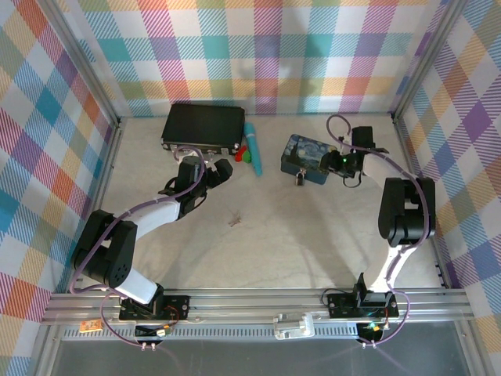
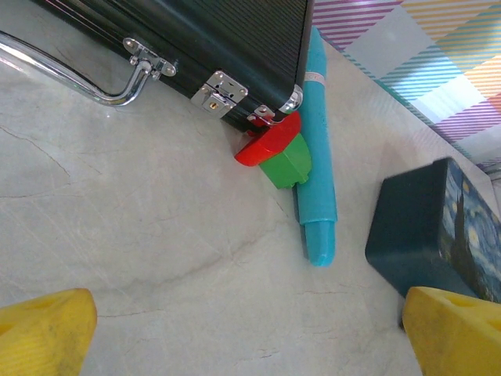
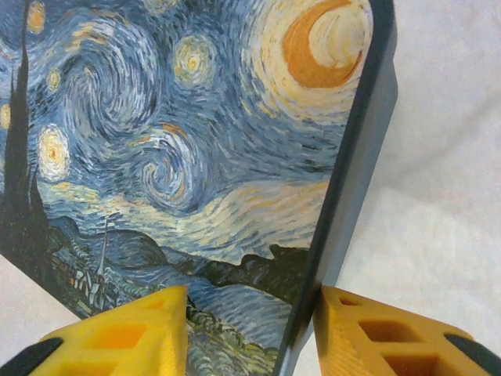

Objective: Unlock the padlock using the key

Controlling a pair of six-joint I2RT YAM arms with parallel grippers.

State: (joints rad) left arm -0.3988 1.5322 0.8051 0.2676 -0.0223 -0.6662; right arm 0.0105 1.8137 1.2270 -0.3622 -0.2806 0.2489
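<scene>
The padlock (image 1: 300, 178) is a tiny grey shape at the front of the blue painted tin (image 1: 308, 157). The key (image 1: 234, 222) can't be made out. My right gripper (image 1: 338, 162) is at the tin's right end. In the right wrist view the right gripper (image 3: 250, 313) straddles the tin's right edge (image 3: 344, 204). One yellow finger (image 3: 133, 337) lies over the lid and the other finger (image 3: 376, 337) is against the side wall. My left gripper (image 2: 250, 337) stands open over bare table, with nothing between its fingers.
A black case (image 1: 202, 125) with a silver latch (image 2: 219, 90) lies at the back left. A teal tube (image 2: 317, 157) and small red and green pieces (image 2: 278, 153) lie beside it. Plaid walls close in the left, back and right sides.
</scene>
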